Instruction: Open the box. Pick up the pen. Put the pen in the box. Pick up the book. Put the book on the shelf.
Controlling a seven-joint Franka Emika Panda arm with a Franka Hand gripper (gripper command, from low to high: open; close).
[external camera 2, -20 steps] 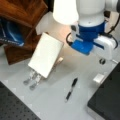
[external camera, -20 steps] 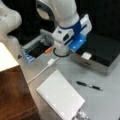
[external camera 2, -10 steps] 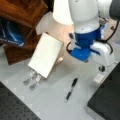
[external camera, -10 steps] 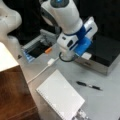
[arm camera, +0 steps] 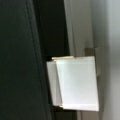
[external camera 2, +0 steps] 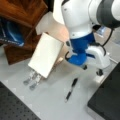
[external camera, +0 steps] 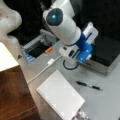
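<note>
Box: closed, white latch seen directly below the gripper; fingers fully spread. Pen left on counter.

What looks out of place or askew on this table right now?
Nothing is spilled or damaged. The book lies at an angle on small metal brackets, the pen lies loose nearby, and a white cable trails across the table. The box is shut.
</note>
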